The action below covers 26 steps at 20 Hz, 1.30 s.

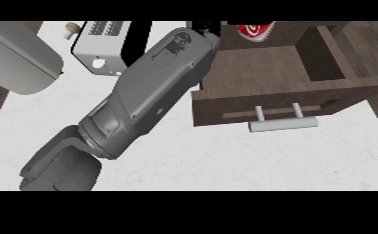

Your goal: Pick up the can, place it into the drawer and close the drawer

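Note:
A red and white can (255, 31) stands in the far part of the open dark wooden drawer (258, 65), at the view's top edge. The drawer's front panel carries a pale bar handle (283, 123) facing me. My left forearm runs diagonally from the lower left up to the drawer's far left corner. Only a small black part of the left hand (207, 27) shows there, just left of the can. Whether it touches the can is hidden. The right hand is out of sight.
A white boxy appliance (103, 45) with slots sits at the top, left of the forearm. A large grey rounded object (26, 63) lies at the far left, with a small beige knob (71, 28) behind it. The white counter (244, 163) spreads below the drawer.

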### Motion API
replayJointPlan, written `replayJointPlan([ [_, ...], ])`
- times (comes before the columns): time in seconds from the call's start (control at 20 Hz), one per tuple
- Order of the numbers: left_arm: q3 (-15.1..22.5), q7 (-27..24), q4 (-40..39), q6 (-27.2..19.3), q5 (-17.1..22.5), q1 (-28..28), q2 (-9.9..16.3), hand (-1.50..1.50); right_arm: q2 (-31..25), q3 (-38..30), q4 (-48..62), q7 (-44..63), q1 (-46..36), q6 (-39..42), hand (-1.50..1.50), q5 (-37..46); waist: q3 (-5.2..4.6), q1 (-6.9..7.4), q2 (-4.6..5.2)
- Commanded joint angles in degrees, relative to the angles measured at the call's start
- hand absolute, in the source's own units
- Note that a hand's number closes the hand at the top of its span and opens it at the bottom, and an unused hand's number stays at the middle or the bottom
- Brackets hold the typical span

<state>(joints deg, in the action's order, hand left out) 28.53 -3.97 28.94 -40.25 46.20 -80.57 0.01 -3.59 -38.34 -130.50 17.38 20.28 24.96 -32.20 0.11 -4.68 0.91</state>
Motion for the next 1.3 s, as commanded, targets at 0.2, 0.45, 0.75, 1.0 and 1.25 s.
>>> replayJointPlan([
  [0.2,5.94,-2.64,0.88,-3.85,4.77,2.71,-0.01,-1.50,-0.54,1.10,0.41,2.05,-3.10,-2.41,-1.50,1.69,-0.02,0.15,0.00],
  [0.45,6.65,-3.37,-2.06,-5.36,6.96,0.71,-0.01,-1.50,-0.05,2.59,-0.75,2.25,-2.90,-1.18,-1.50,2.28,0.01,-0.63,0.27],
  [0.75,8.73,-5.71,-0.17,-7.36,10.18,1.74,-0.01,-1.50,-1.43,1.28,-0.51,2.43,-3.46,-1.01,-1.50,1.47,0.00,-0.75,0.18],
  [1.0,6.48,-8.43,-2.68,-4.13,10.88,0.90,-0.01,-1.50,-2.85,-1.31,-4.92,-5.42,-4.60,1.96,-1.50,10.89,-0.02,-0.23,0.28],
  [1.25,4.36,-9.77,-3.00,-3.62,12.81,-2.29,-0.01,-1.50,-2.61,3.56,-8.83,-8.44,-7.32,3.92,-1.50,18.25,-0.04,0.74,0.36],
])
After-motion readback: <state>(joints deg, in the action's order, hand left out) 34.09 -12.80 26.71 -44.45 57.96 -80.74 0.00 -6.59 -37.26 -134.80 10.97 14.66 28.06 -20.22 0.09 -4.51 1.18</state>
